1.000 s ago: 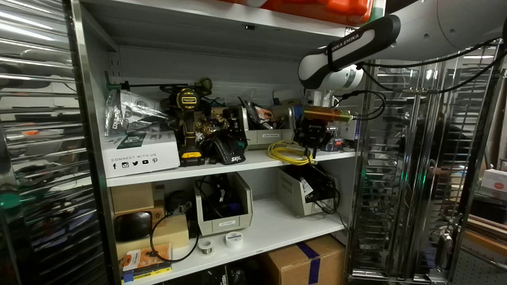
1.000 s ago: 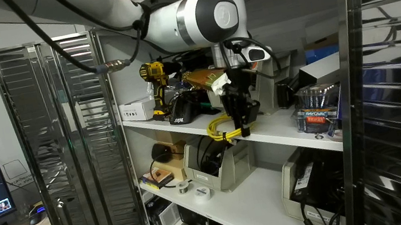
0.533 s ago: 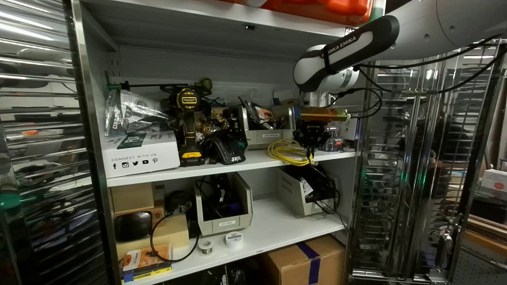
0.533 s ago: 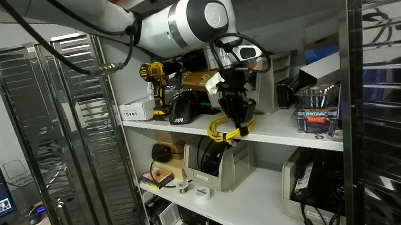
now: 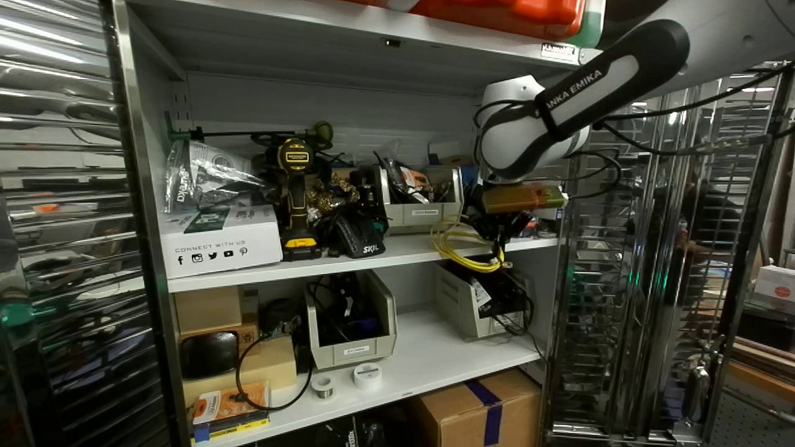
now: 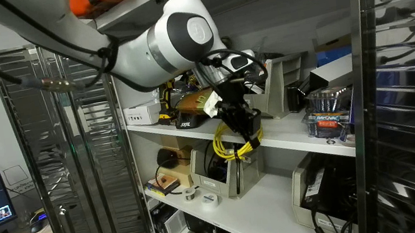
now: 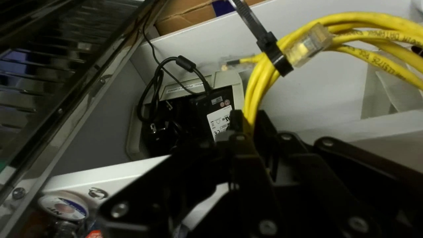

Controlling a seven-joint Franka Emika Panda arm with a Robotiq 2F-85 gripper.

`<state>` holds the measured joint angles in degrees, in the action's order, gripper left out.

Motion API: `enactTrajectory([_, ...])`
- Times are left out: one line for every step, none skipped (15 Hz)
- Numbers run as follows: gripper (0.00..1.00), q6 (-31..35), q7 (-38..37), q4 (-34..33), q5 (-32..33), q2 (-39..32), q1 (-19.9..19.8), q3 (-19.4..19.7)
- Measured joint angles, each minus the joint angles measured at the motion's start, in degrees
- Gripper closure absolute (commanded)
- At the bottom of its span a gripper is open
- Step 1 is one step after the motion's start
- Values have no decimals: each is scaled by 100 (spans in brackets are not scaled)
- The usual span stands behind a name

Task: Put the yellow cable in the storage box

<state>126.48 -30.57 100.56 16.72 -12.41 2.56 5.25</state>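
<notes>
The yellow cable (image 5: 484, 267) is a coiled bundle with a black tie and a clear plug. My gripper (image 5: 502, 251) is shut on one side of the coil. In the wrist view, the fingertips (image 7: 249, 123) pinch the yellow strands (image 7: 259, 82), and the loop spreads to the upper right. In an exterior view, the gripper (image 6: 254, 141) is tilted and the coil (image 6: 218, 148) hangs at the upper shelf's front edge, with the tie's tail pointing down. Grey storage bins stand on the lower shelf, at left (image 5: 354, 355) and right (image 5: 456, 301); another (image 5: 425, 214) is on the upper shelf.
The upper shelf's front edge (image 6: 303, 143) lies right by the coil. The lower right bin (image 7: 228, 79) holds black power cables. Batteries (image 6: 326, 118) stand on the upper shelf near the right post. Two spools (image 5: 367, 375) lie before the lower left bin. Metal doors (image 5: 621, 279) flank the cabinet.
The cable lay on the upper shelf with the gripper upright at it. Now gripper and cable have come out past the shelf edge, the gripper tilted, and the coil hangs from the fingers.
</notes>
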Motion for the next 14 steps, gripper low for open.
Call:
enactTrajectory([92, 366, -149, 329, 183, 168, 0, 5])
enactTrajectory([92, 710, -337, 648, 365, 334, -1, 17])
enactTrajectory([92, 1054, -562, 979, 557, 512, -6, 35])
enactTrajectory([92, 1381, -790, 1295, 752, 695, -16, 51])
enactTrajectory([91, 1707, -1014, 1600, 965, 894, -33, 61])
enactTrajectory([92, 1980, -1217, 1858, 1163, 1095, -55, 63])
enactTrajectory([92, 2222, -1421, 2090, 1364, 1310, -82, 59])
enactTrajectory([92, 2396, -1590, 2258, 1517, 1504, -117, 40])
enactTrajectory([92, 2535, -1740, 2398, 1641, 1706, -164, 4])
enactTrajectory([92, 2637, -1844, 2497, 1713, 1887, -223, -47])
enactTrajectory([92, 2720, -1980, 2554, 1814, 2051, -246, -63])
enactTrajectory([92, 2786, -2139, 2576, 1925, 2196, -250, -63])
enactTrajectory([92, 2860, -2293, 2568, 2056, 2305, -257, -63])
enactTrajectory([92, 2927, -2458, 2538, 2178, 2377, -270, -63])
